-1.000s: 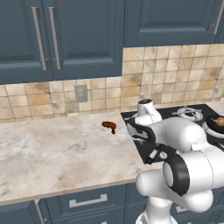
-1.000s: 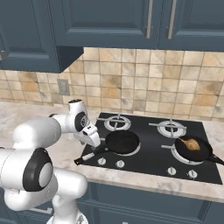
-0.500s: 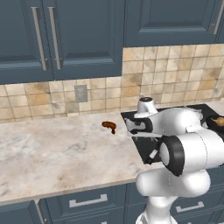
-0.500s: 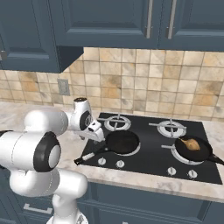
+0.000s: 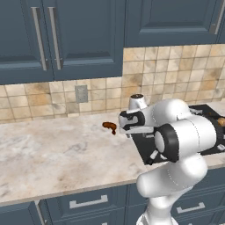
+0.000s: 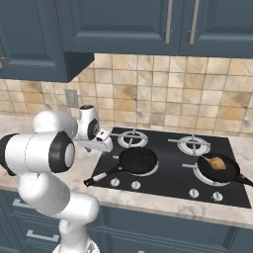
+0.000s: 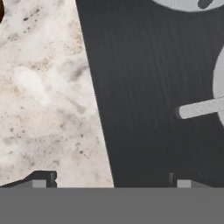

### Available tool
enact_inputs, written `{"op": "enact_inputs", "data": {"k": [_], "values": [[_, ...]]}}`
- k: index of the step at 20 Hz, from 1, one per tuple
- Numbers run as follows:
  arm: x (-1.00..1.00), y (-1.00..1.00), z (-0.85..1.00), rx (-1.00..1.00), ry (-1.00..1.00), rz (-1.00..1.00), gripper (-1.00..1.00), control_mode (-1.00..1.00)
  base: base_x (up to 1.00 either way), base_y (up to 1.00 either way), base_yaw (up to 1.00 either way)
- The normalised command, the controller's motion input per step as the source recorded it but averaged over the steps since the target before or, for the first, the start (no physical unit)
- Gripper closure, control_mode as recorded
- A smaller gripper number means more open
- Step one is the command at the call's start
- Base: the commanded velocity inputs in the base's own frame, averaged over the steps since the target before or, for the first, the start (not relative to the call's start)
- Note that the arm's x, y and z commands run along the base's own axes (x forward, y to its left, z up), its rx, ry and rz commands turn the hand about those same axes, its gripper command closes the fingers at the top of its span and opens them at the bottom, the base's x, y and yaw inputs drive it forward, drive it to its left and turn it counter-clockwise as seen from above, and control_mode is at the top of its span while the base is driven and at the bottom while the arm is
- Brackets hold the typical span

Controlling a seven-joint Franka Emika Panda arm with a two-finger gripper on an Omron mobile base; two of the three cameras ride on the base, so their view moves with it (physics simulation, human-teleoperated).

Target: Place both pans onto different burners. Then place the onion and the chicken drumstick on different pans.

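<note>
My gripper (image 5: 128,132) (image 6: 105,146) (image 7: 111,183) hovers open and empty over the left edge of the black cooktop (image 7: 144,87). The chicken drumstick (image 5: 110,127) lies on the marble counter just left of the hand; a sliver of the drumstick (image 7: 1,11) shows at the hand view's top left corner. One pan (image 6: 138,160) sits empty on the front left burner, its handle pointing toward the front left. The other pan (image 6: 220,169) rests on the front right burner with the onion (image 6: 215,162) (image 5: 221,121) inside.
Two back burners (image 6: 133,139) (image 6: 193,145) carry nothing. The marble counter (image 5: 57,154) stretches left of the cooktop, with a tiled wall and an outlet (image 5: 81,93) behind. Knobs (image 6: 136,185) line the cooktop's front edge. Dark cabinets hang overhead.
The arm has swung left, carrying the hand from over the cooktop toward its left edge and nearer the drumstick. The gripper stayed open. Pans, onion and drumstick have not moved.
</note>
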Motion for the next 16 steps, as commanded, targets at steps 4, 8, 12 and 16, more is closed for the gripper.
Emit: {"op": "enact_inputs", "data": {"k": [4, 8, 12, 16], "values": [[0.19, 0.27, 0.00, 0.00, 0.02, 0.05, -1.00, -1.00, 0.00, 0.00, 0.00], [0.23, 0.27, 0.00, 0.00, 0.02, 0.04, -1.00, -1.00, 0.00, 0.00, 0.00], [0.29, 0.26, 0.00, 0.00, 0.01, 0.04, -1.00, -1.00, 0.00, 0.00, 0.00], [0.34, 0.27, 0.00, 0.00, 0.00, 0.04, -1.00, -1.00, 0.00, 0.00, 0.00]]}}
